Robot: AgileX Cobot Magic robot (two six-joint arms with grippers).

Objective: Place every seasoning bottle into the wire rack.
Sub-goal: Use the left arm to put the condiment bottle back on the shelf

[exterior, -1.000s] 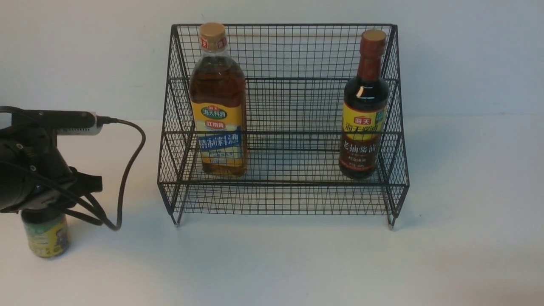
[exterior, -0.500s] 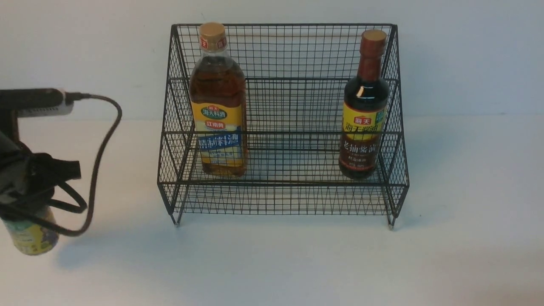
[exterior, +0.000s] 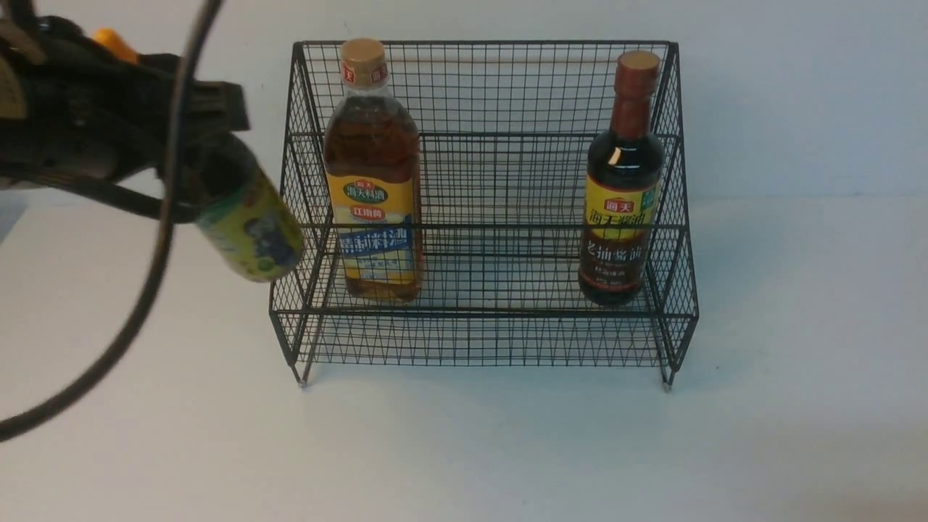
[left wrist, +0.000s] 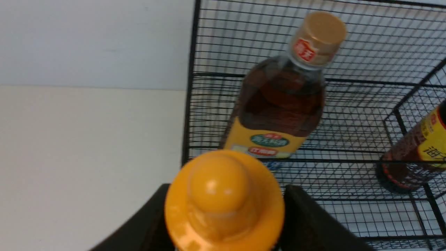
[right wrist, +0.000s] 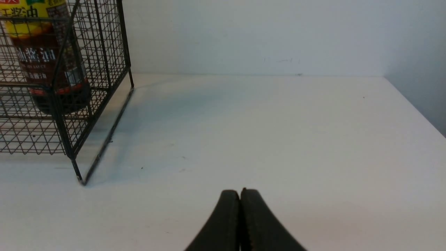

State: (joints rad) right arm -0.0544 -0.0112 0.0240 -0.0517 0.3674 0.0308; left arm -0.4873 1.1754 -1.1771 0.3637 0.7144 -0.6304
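Note:
My left gripper (exterior: 206, 156) is shut on the small yellow-labelled bottle (exterior: 250, 225), which hangs tilted in the air just left of the wire rack (exterior: 482, 333). Its orange nozzle cap (left wrist: 224, 202) fills the left wrist view between the two black fingers (left wrist: 306, 216). Inside the rack stand the large amber-liquid bottle (exterior: 373, 181) at the left and the tall dark bottle (exterior: 620, 188) at the right. The amber bottle (left wrist: 282, 97) shows just beyond the cap. My right gripper (right wrist: 240, 195) is shut and empty, low over the table, right of the rack (right wrist: 69, 104).
A black cable (exterior: 145, 275) loops down from the left arm over the left part of the table. A white wall rises behind the rack. In the right wrist view the table's right edge (right wrist: 418, 108) runs along the wall corner.
The left gripper has lifted the small bottle off the table at the far left, carrying it up and right to the rack's left side, now tilted. Nothing else moved.

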